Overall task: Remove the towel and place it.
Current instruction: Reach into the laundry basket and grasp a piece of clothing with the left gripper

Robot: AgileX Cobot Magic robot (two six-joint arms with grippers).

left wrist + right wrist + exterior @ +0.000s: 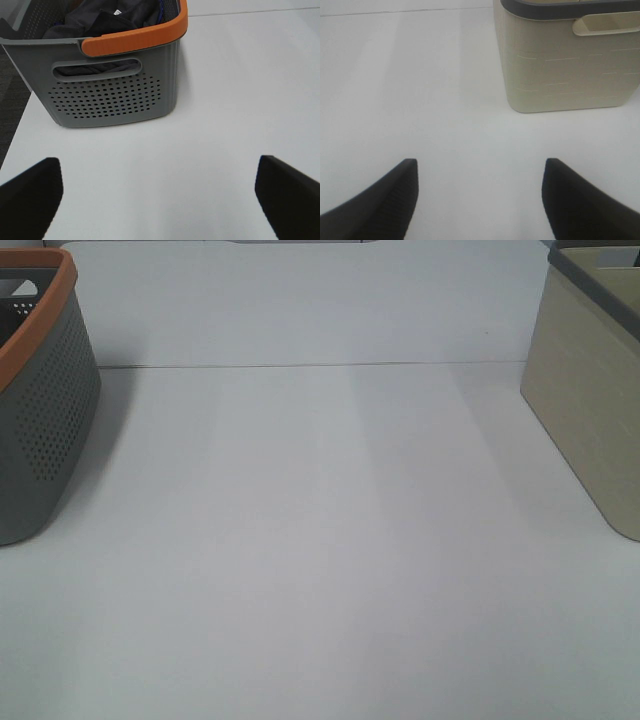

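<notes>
Seen from the left hand point(159, 172): spread wide, holding nothing, high over the white table point(320, 540) on the near side of the grey perforated basket point(115, 100) with its orange rim point(135, 37). As for the right hand point(480, 165): only partly open, empty, facing the beige bin point(560, 70) at the right of the table. No sight of either hand from the high camera.

Lying inside the basket, at the left of the table: the towel point(100, 22), dark and crumpled, bunched below the rim, with a small white tag point(117, 11) on top and a fold showing through the handle slot point(97, 70). Seemingly heaped with other dark cloth, some of it edged in blue; hard to tell apart.

Likely troubles from here:
- Pinching the wrong piece, or two at once, given the tangle of similar dark fabric.
- Catching a finger on the orange rim when reaching over it, and shoving or tipping the light-looking basket toward the table edge close beside it.
- Grabbing only a shallow fold and losing the cloth mid-lift.
- Dragging the hanging tail over the rim and pulling the basket along.
- Dropping short of the place meant for it, probably the beige bin, if carried too low across the open table.
</notes>
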